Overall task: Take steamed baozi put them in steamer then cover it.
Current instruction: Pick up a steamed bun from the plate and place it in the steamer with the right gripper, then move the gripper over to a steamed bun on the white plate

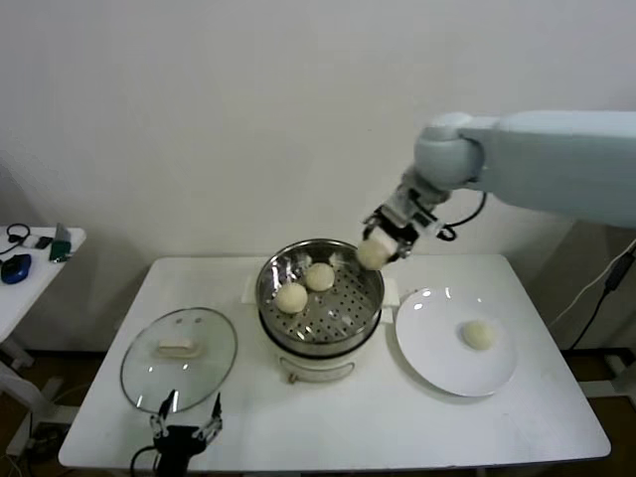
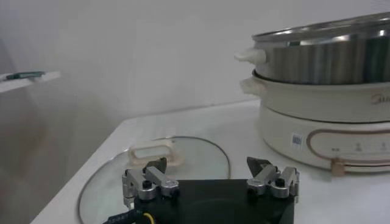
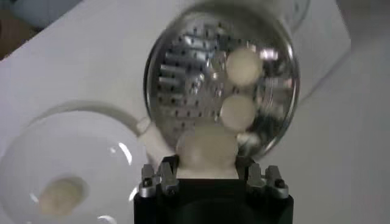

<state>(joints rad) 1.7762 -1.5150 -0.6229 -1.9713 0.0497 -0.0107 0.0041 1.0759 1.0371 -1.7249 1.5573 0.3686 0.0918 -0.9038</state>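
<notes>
My right gripper is shut on a cream-white baozi and holds it in the air over the right rim of the shiny steamer. In the right wrist view that held baozi sits squeezed between the jaws above the steamer. Two baozi lie on the perforated bottom. One more baozi rests on the white plate. The glass cover lies flat on the table at the left. My left gripper stands open at the table's front edge, just before the cover.
The steamer sits on a white cooker base at the table's middle. A small side table with dark items stands at the far left. A white wall closes off the back.
</notes>
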